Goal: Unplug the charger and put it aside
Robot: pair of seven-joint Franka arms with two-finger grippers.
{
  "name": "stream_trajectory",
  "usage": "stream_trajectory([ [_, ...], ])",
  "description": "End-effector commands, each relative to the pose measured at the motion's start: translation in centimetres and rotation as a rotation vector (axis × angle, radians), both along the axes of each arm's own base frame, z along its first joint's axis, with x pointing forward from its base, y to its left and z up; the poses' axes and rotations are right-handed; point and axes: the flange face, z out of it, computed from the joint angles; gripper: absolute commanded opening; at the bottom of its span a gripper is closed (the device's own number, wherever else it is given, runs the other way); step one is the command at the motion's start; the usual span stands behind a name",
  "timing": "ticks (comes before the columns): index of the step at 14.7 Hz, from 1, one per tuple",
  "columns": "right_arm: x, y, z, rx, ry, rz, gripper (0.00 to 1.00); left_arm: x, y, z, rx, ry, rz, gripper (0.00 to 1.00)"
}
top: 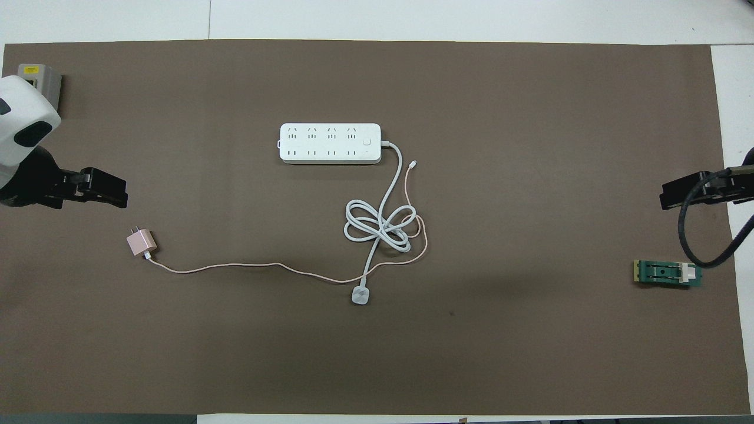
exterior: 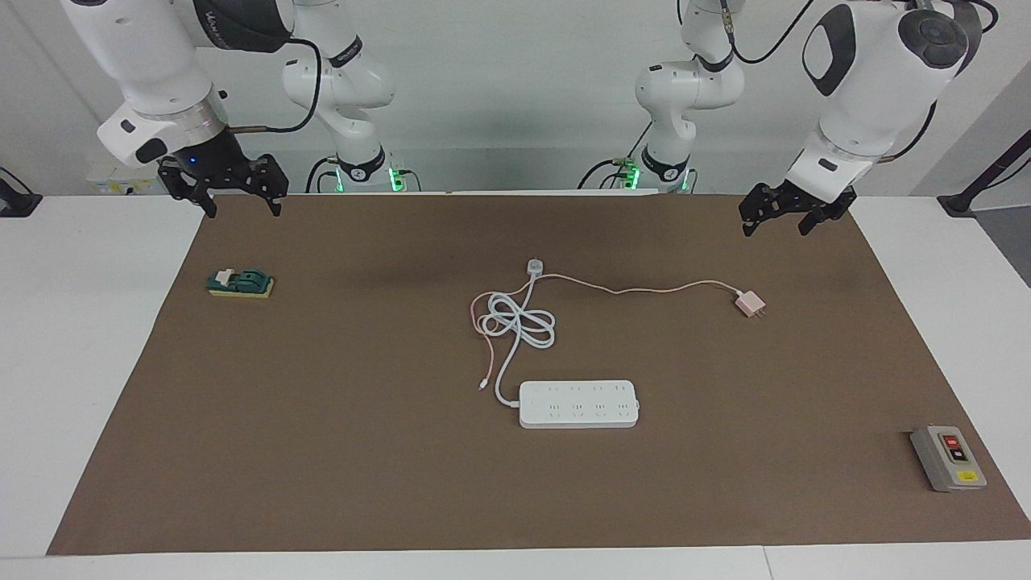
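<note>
No brand name or label can be read on anything here; the power strip [exterior: 578, 403] shows only its socket holes, in two rows of four in the overhead view, plus a button at one end.

One charger [exterior: 748, 304] lies unplugged on the brown mat [exterior: 362, 483], right of centre in the facing view and at the left of the overhead view [top: 141, 242], toward the left arm's end of the tabletop [exterior: 80, 362], well apart from the strip and nearer to the robots than it. Its two prongs stick out bare. Its thin pink cable [exterior: 644, 288] runs from it to the middle of the frame, where it loops through the one coiled white cable [exterior: 519, 321] of the strip, whose small white plug [exterior: 533, 265] lies nearer to the robots.

One grey switch box [exterior: 948, 457] with a red, a black and a yellow part sits at the lower right of the facing view. One green block [exterior: 240, 283] on a yellow base sits at its left.

Two arms wait. The left pincer [exterior: 787, 216] hangs over the mat's upper right corner in the facing view, the right pincer [exterior: 239, 197] over the upper left; both are released, grasping nothing.

The mat covers a white tabletop; a pale wall stands at the top.
</note>
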Motion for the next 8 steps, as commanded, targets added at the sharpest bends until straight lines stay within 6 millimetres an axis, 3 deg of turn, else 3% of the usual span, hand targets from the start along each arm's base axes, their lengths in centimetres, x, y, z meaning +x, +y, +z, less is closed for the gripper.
stream_trajectory([
  [1,-0.72,0.06,0.08,0.042,-0.016,-0.024,1.0,0.42,-0.05,0.23,0.003,-0.007,-0.007,1.0],
  [8,-0.71,-0.07,0.09,0.053,-0.018,-0.026,1.0,0.43,0.04,0.3,0.003,-0.009,-0.005,1.0],
])
